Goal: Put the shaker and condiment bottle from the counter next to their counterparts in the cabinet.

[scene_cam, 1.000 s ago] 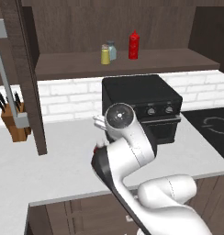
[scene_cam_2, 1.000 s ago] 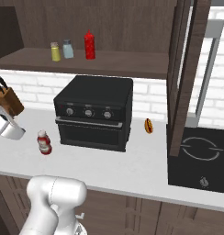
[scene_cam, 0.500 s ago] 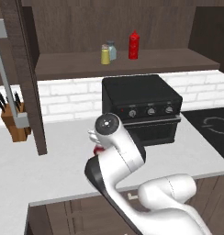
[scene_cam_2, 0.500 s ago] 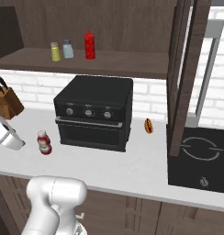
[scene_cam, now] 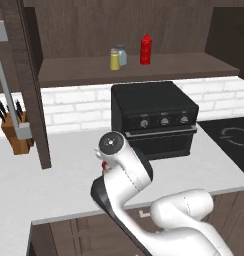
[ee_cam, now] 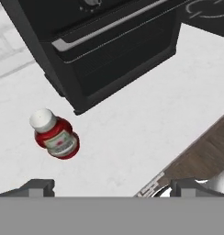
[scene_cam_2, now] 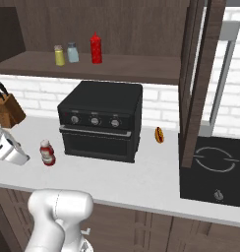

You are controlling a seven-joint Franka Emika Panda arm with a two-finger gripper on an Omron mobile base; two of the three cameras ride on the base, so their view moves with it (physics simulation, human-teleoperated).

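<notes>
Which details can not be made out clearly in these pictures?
- Condiment bottle: hand view, label text too small to read; left base view, the arm covers nearly all of it.
- Blue-grey shaker: left base view, partly behind the yellow shaker.
- Gripper: hand view, finger tips in view above the bottom edge; open, holding nothing.
- Oven knobs: markings too small in both base views.

From the left base view my own elbow covers nearly all of the condiment bottle point(scene_cam: 103, 164), leaving a sliver of red. In my hand view the oven point(ee_cam: 100, 46) is cut off at the top edge, and my fingertips point(ee_cam: 38, 187) barely clear the bottom.
</notes>
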